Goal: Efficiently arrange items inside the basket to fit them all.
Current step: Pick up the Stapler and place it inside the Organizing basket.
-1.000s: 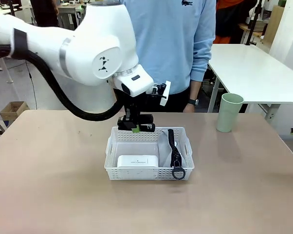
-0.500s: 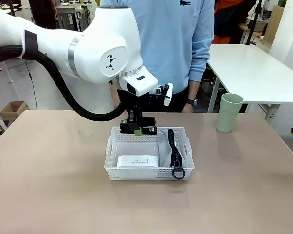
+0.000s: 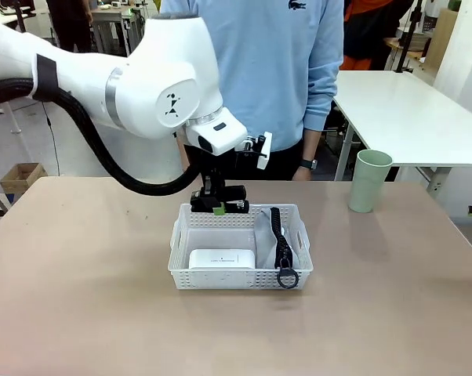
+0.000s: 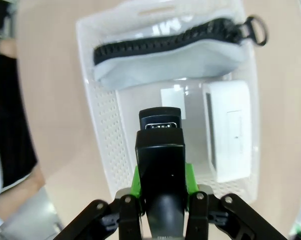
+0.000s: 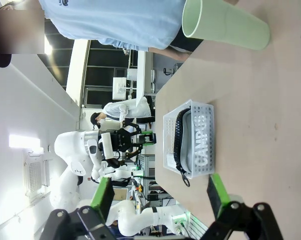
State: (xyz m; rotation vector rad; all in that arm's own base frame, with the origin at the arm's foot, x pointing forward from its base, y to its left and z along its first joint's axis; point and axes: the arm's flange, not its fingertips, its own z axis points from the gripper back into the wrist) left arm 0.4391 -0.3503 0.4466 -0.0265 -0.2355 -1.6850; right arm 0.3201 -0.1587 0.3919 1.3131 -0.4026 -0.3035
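Front view is showing the left claw (image 3: 218,206) clamping the black stapler (image 3: 237,205) and hanging it over the far end of the basket (image 3: 183,239). Half a second ago the stapler was dipping toward the far rim. Now it is sitting slightly higher, so it is not going in yet. Left wrist view is showing the grey pouch (image 4: 170,55) lying along one long wall and the white box (image 4: 230,130) taking a near corner. Bare floor is remaining beside them, under the stapler. I am judging that the arm is lining up for that gap. Right claw (image 5: 160,189) is standing with fingers apart, gripping nothing. The pale green cup (image 3: 370,181) is waiting on the bench (image 3: 79,298), well apart from the basket.
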